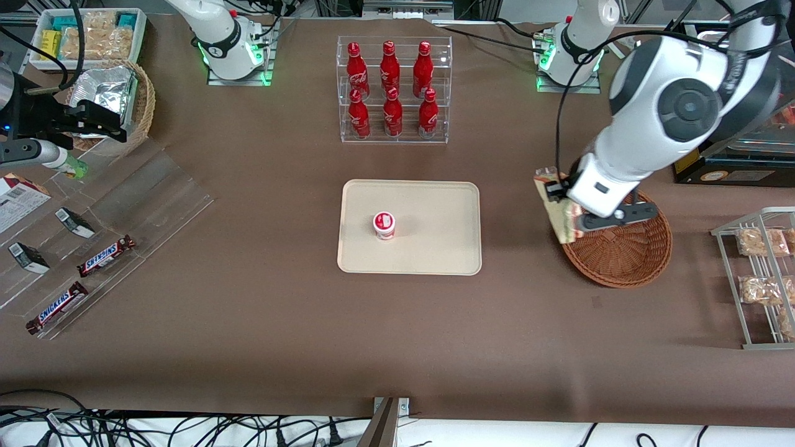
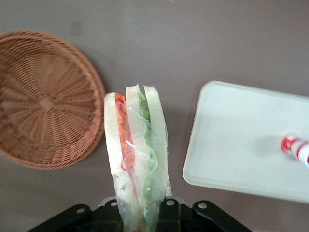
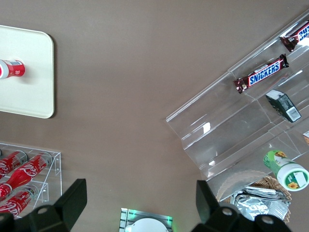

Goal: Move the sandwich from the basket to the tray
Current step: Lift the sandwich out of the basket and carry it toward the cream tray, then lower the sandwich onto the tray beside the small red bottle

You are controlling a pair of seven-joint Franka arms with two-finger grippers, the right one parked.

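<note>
Left arm reaches high; end effector (image 1: pixel 570 205) clamps sandwich (image 2: pixel 137 154) — wedge upright, long axis vertical — above basket (image 1: pixel 627 261) rim, tray (image 1: pixel 435 248) well apart.

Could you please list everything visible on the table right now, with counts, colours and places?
sandwich: 1, pale bread with red and green filling, held in the air between basket and tray
basket: 1, reddish-brown wicker, empty, toward the working arm's end
tray: 1, cream, table centre
small cup: 1, red and white, on the tray
cola bottles: 6, red, in a clear rack
Snickers bars: 2, brown, on the clear stand toward the parked arm's end
tan basket: 1, holds a foil pack
snack packets: several, golden, on a metal rack
gripper: 1, black, shut on the sandwich
</note>
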